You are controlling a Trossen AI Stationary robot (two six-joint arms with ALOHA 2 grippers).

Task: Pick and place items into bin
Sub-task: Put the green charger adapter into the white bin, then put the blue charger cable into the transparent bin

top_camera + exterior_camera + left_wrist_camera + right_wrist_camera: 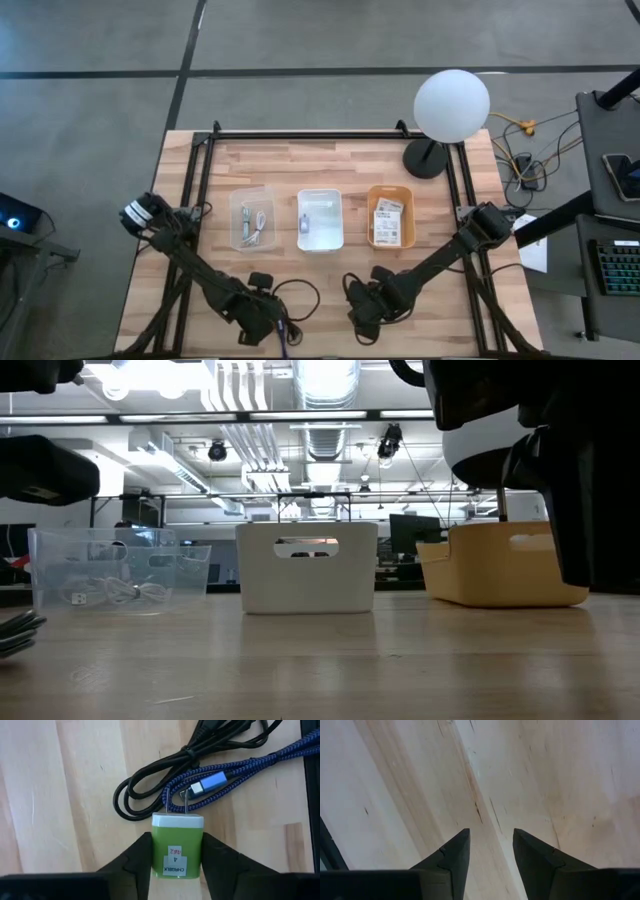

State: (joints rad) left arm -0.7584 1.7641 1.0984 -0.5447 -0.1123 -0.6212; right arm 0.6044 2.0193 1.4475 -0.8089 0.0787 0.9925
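Note:
My left gripper (pixel 177 840) sits near the table's near edge (pixel 265 318), shut on a small green charger plug (pixel 177 847) that has a white end and two metal prongs. Just beyond it a black cable (pixel 150 775) and a blue braided cable (pixel 235 770) with a blue connector lie coiled on the wood. My right gripper (pixel 491 832) is open over bare wood at the near edge (pixel 360 315), touching nothing. Three bins stand in a row mid-table: clear (pixel 252 220), white (pixel 320 220) and orange (pixel 390 216). My left gripper pinches the green charger plug by its two long green sides (pixel 159 851), one finger (pixel 135 857) on each side. The prongs (pixel 176 802) point away from the gripper, and the labelled face is toward the camera. Whether the plug is lifted clear of the table cannot be seen.
The clear bin (pixel 120 570) holds a pale cable bundle and a greyish one, the white bin (pixel 307 568) a small item, the orange bin (pixel 500 565) printed cards. A white globe lamp (pixel 452 105) on a black base stands at the far right. Black frame rails (pixel 205 190) run along the table's sides.

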